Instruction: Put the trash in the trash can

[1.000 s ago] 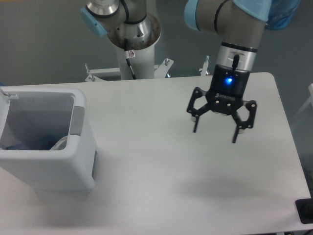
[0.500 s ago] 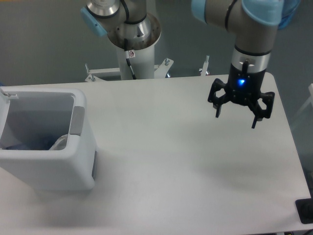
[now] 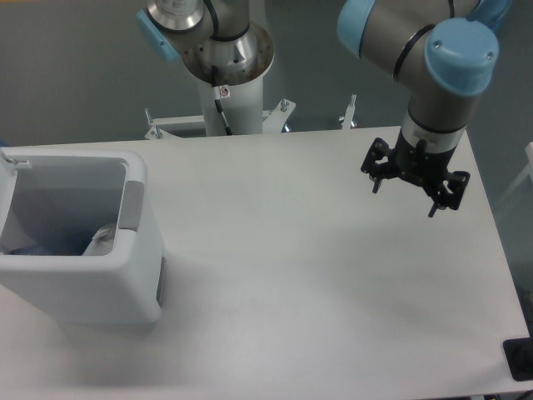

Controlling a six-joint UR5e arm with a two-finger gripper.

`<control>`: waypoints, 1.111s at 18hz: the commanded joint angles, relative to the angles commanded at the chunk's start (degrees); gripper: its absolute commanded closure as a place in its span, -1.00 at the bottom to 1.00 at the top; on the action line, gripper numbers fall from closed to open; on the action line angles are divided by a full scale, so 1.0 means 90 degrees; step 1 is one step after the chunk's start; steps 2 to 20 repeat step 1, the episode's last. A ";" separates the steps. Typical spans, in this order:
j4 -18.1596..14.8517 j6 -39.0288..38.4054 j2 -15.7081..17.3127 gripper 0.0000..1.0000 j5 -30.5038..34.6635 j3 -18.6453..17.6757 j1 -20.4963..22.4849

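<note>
Since the earlier frames, your gripper (image 3: 404, 197) has come down and swung toward the far right side of the table (image 3: 316, 283), and its wrist has tilted so you now see it more from above. Its two fingers (image 3: 436, 202) are spread wide with nothing between them, and they hang above the tabletop without touching it.

Your trash can (image 3: 83, 283), a boxy white bin with rounded corners, sits at the left edge of the table, well apart from the gripper. A grey tab (image 3: 132, 206) lies on its right rim. Inside the bin, low against the right wall, you can make out part of a clear plastic bottle (image 3: 100, 239), with a dark blue patch beside it. The view into the bin is too shadowed to tell whether the crumpled white wad lies there.

The arm's white mounting column (image 3: 229, 83) stands behind the table.
</note>
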 joint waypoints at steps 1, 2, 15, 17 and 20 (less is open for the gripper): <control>0.0010 0.0000 0.0000 -1.00 0.0000 -0.0010 0.0000; 0.0010 0.0000 0.0000 -1.00 0.0000 -0.0010 0.0000; 0.0010 0.0000 0.0000 -1.00 0.0000 -0.0010 0.0000; 0.0010 0.0000 0.0000 -1.00 0.0000 -0.0010 0.0000; 0.0010 0.0000 0.0000 -1.00 0.0000 -0.0010 0.0000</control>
